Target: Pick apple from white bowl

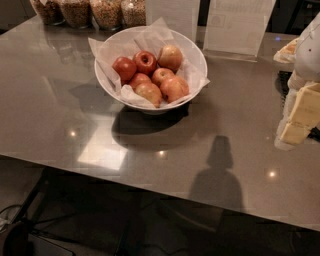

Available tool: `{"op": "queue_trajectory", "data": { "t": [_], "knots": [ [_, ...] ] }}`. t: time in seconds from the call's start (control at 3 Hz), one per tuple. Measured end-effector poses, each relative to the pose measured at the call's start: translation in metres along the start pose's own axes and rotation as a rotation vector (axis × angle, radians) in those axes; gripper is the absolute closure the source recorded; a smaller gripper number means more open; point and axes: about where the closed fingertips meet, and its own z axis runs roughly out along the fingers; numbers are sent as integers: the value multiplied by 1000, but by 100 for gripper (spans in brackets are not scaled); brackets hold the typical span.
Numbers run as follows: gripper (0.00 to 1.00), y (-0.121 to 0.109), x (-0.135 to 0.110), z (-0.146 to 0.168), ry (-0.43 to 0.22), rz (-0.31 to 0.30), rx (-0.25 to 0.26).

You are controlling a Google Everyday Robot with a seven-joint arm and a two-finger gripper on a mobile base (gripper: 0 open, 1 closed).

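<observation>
The white bowl (106, 86), wide and lined with crinkled white paper, stands on the grey table toward the back centre. It holds several apples. Mottled orange-red apples lie at the front, one at the front centre (149, 93) and one at the front right (174, 89). Two deep red apples (125, 67) sit at the left and back. A paler yellow-tan apple (170, 56) sits at the back right. My gripper (299, 117), white and pale yellow, hangs at the right edge of the view, well to the right of the bowl and apart from it, holding nothing that I can see.
Glass jars of grains (106, 11) line the back left. Clear sign holders (235, 27) stand behind the bowl. A pale packet (286, 51) lies at the far right. The table's front edge (150, 187) runs across below; cables lie on the floor at bottom left.
</observation>
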Motion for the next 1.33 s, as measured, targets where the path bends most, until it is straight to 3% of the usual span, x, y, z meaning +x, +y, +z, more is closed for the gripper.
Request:
{"op": "queue_trajectory", "data": {
  "t": [0.33, 0.67, 1.33],
  "knots": [
    [0, -1, -1, 0, -2, -2, 2],
    [0, -19, -28, 13, -56, -71, -27],
    [0, -54, -119, 62, -175, -263, -131]
  ]
}}
